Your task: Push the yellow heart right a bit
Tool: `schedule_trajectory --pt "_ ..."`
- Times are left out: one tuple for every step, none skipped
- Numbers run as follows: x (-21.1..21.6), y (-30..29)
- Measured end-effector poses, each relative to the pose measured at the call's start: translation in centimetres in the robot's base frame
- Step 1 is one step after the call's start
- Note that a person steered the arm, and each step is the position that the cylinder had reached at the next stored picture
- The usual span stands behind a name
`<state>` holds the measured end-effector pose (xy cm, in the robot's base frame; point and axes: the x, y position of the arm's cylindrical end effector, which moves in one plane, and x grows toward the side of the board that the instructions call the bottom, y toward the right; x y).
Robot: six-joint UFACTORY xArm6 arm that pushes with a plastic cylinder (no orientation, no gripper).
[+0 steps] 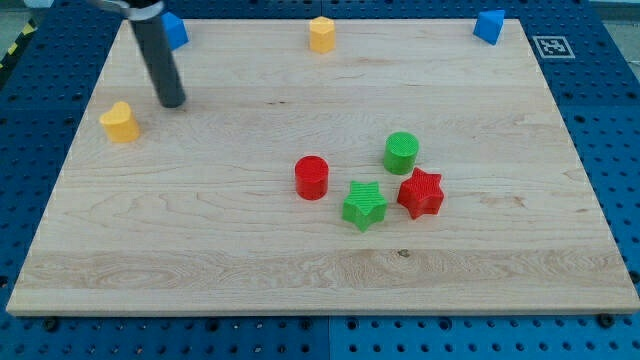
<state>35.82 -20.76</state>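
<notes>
The yellow heart (pixel 119 122) lies near the board's left edge, in the upper left of the view. My tip (pixel 173 103) rests on the board just right of and slightly above the heart, a small gap apart from it. The dark rod rises from the tip toward the view's top left.
A blue block (pixel 175 30) sits behind the rod at the top left. A yellow block (pixel 321 34) is at top centre, a blue block (pixel 489 26) at top right. A red cylinder (pixel 311 178), green cylinder (pixel 401 153), green star (pixel 364 205) and red star (pixel 420 193) cluster mid-board.
</notes>
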Motion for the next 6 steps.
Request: schedule_trajectory --pt "0.0 -4.2" --pt "0.0 -6.9" --pt "0.4 -6.9" --pt "3.9 -6.9" --pt "4.5 -6.9" --pt "4.5 -6.6"
